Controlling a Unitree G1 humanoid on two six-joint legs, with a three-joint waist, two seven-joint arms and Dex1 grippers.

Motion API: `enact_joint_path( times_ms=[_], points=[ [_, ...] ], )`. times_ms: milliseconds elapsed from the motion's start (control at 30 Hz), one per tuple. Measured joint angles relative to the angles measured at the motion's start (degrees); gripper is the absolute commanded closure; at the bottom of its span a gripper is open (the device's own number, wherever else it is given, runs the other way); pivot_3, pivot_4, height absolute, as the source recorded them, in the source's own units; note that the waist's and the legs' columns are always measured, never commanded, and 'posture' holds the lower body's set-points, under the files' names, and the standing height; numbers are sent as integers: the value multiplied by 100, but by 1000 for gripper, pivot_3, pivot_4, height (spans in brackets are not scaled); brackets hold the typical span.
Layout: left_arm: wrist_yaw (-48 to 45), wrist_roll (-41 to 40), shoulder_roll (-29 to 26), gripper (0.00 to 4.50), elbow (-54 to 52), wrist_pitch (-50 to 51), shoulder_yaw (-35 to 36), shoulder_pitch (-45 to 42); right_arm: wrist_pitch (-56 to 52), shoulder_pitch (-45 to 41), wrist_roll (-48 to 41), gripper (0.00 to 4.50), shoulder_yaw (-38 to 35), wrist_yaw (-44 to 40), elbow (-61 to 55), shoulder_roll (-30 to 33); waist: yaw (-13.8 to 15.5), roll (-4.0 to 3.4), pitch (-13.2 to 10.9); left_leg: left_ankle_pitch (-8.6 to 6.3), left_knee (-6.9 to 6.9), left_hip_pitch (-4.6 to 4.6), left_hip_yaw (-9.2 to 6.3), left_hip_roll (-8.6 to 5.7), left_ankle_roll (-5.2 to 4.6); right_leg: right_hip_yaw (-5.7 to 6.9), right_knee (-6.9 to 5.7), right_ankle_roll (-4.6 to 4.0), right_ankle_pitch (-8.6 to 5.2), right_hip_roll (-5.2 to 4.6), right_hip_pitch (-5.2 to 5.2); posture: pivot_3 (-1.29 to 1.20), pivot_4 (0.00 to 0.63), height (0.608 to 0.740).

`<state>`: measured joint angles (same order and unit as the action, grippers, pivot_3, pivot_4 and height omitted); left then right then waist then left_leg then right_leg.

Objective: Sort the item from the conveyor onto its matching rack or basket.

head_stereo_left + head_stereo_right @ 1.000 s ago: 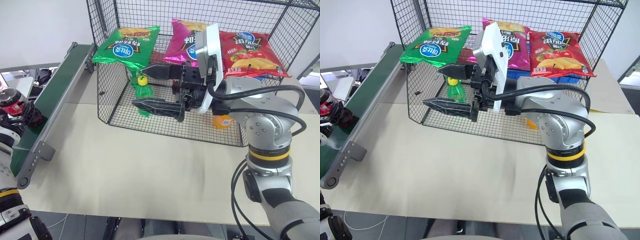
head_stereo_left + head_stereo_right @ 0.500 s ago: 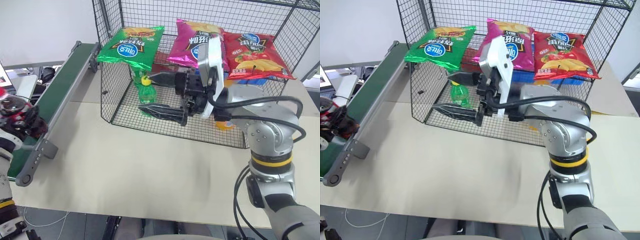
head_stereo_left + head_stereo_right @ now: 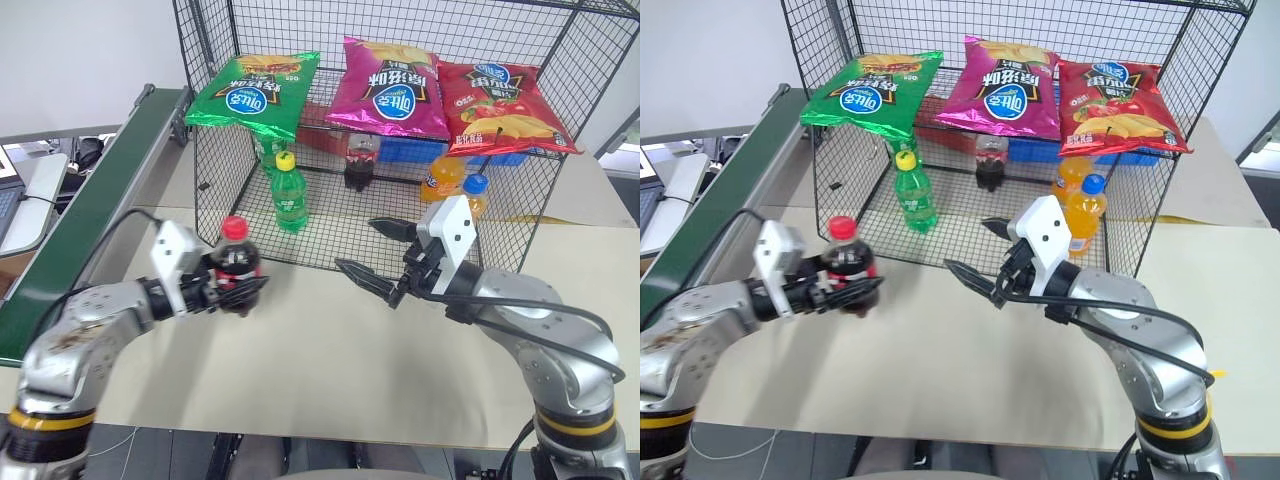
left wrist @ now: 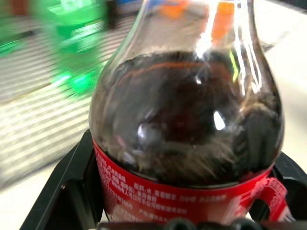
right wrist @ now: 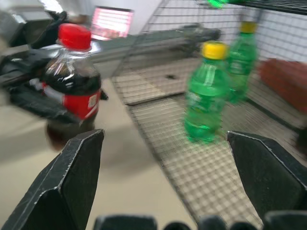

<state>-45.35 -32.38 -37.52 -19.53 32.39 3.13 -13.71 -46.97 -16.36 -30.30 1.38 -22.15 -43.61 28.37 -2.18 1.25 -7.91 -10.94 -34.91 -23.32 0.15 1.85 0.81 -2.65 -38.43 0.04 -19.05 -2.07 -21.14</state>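
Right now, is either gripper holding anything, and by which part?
The left gripper holds the cola bottle upright, gripped around its labelled lower body. The right gripper is open and holds nothing.

The cola bottle (image 3: 236, 268) has been carried off the conveyor (image 3: 95, 205) and over the table (image 3: 300, 350), clamped upright in the left gripper (image 3: 232, 290), which was back at the belt's near end a second ago. Meanwhile the right gripper (image 3: 385, 258) has been pulled down from the cage (image 3: 400, 130) front, jaws spread, so the bottles inside are uncovered.
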Motion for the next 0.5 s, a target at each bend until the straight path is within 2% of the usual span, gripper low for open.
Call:
enact_joint_path(
  times_ms=[167,233,267,367,500],
  points=[
    [388,887,1290,1419,1231,-804,-874,-1215,-183,236,413,0,4,841,-320,-265,67,0,1,0,-9,-13,2,-14,-2,-6,7,1,0,-2,0,0,150,740],
    [525,1182,1622,1419,1675,-1094,-1083,-1468,-206,279,522,0,13,1040,-372,-348,73,-1,1,-2,-8,-12,3,-15,-4,-8,9,1,0,1,0,0,150,740],
    [642,1384,1980,1419,2201,-1371,-1183,-1735,-222,375,633,0,10,1209,-420,-414,109,-2,1,-1,-10,-13,-2,-18,-5,-6,5,1,0,0,4,0,150,740],
    [877,1719,2558,1419,3163,-1964,-1286,-2133,-253,431,783,0,73,1458,-430,-579,109,-1,1,-4,-16,-20,3,-24,-10,-10,8,1,0,6,-2,0,150,740],
    [1228,2229,3320,1419,5017,-3086,-1316,-2904,-251,624,1106,0,81,1688,-410,-672,149,-4,3,-3,-21,-35,1,-33,-16,-10,19,1,0,9,0,0,150,740]
  ],
)
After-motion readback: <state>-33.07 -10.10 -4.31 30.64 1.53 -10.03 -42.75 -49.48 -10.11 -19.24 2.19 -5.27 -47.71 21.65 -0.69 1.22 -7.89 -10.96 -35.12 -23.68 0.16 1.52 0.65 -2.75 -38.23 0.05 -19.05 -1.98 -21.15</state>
